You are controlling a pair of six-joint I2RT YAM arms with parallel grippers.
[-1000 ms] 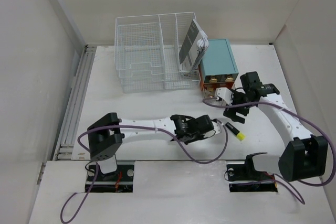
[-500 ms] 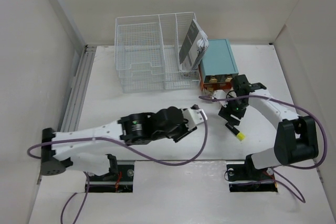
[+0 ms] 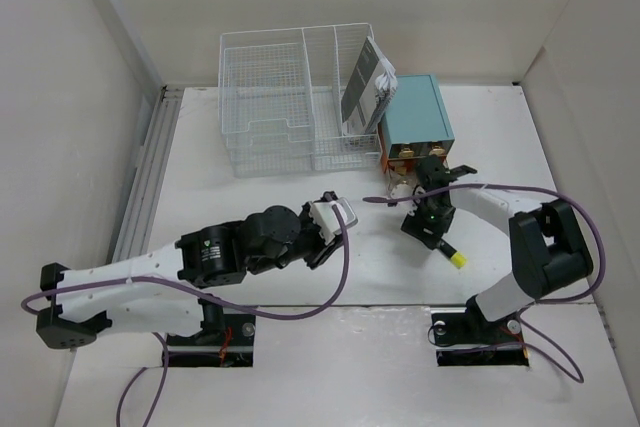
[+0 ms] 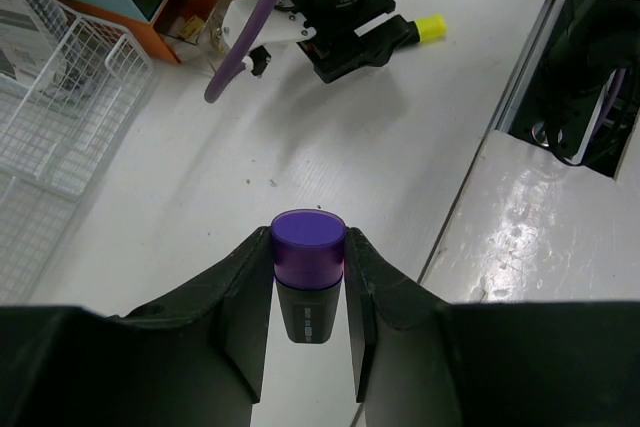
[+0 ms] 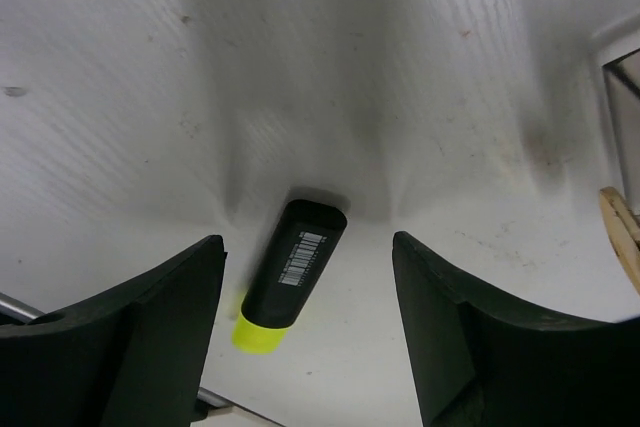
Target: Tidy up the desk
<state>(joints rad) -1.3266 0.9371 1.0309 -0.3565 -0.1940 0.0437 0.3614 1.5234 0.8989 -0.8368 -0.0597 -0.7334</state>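
One wire basket (image 3: 275,112) on desk (image 3: 240,199), teal box (image 3: 418,107) just beside

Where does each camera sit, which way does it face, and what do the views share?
Top external: above and behind the arms, looking down on the desk; both arms show whole.
Left wrist: on the left arm, looking down past the left gripper, shut on a purple-capped marker.
Right wrist: close above the desk, looking down through the open right gripper at a yellow-capped highlighter.
Shared: the highlighter appears in all three.
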